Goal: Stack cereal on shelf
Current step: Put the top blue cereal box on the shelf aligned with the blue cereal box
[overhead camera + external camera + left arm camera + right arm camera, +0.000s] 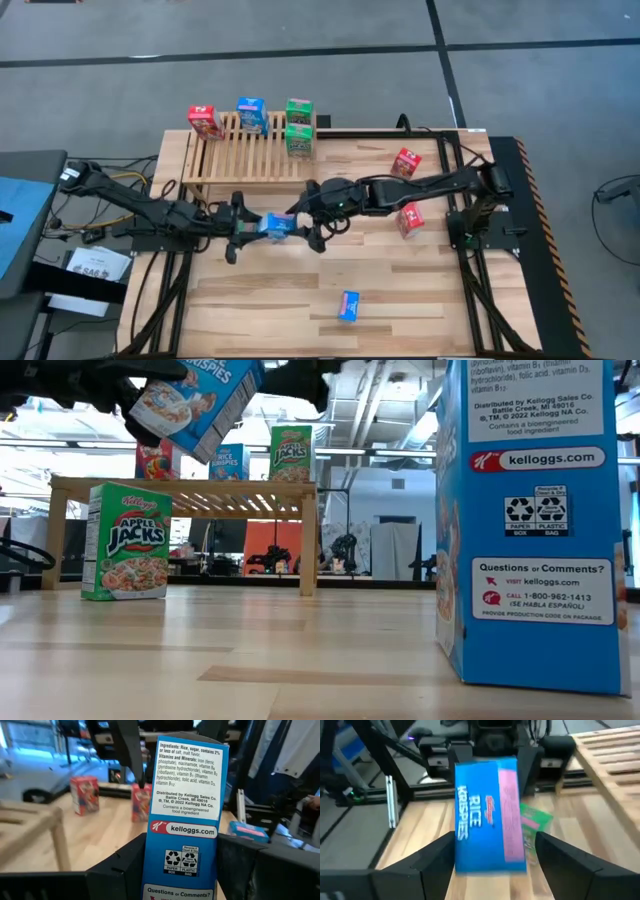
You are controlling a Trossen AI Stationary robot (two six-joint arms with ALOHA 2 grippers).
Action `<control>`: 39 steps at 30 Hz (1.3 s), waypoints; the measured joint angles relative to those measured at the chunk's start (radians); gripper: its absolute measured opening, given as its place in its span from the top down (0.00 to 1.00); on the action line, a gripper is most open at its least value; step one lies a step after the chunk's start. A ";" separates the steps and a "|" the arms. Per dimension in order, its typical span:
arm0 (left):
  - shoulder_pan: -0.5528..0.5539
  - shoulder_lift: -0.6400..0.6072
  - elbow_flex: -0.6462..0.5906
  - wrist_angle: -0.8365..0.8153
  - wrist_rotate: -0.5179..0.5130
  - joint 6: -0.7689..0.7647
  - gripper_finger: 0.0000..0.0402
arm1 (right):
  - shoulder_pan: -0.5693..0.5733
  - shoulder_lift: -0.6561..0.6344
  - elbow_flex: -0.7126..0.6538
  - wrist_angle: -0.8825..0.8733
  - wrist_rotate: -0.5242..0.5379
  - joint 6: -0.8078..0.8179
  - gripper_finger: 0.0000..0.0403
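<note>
While the left gripper, left of centre in the overhead frame, clamps a blue box between its fingers, the right gripper sits just to that box's right with its jaws parted on either side of the box and not pressing it. In the upper middle of the frame the shelf carries a red box, another blue box and a green box, with a second green box just below them. To the right lie two more red boxes, and a third blue box lies at lower centre.
</note>
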 joint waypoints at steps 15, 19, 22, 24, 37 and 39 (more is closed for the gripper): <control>0.100 -0.254 0.000 0.007 -0.292 0.302 0.56 | 0.039 -0.247 -0.001 -0.123 0.003 -0.001 0.26; 0.197 -0.287 0.000 0.007 -0.294 0.323 0.56 | 0.067 -0.275 -0.001 -0.135 0.004 -0.042 0.26; 0.285 -0.294 0.000 0.007 -0.256 0.307 0.56 | 0.084 -0.279 -0.001 -0.146 0.004 -0.053 0.26; 0.352 -0.293 0.000 0.008 -0.209 0.281 0.56 | 0.091 -0.280 -0.001 -0.149 0.004 -0.056 0.26; 0.773 -0.257 0.000 -0.001 0.158 0.087 0.56 | 0.095 -0.277 -0.001 -0.170 0.004 -0.057 0.26; 0.829 -0.229 0.000 -0.001 0.215 0.062 0.56 | 0.095 -0.277 -0.001 -0.171 0.005 -0.075 0.26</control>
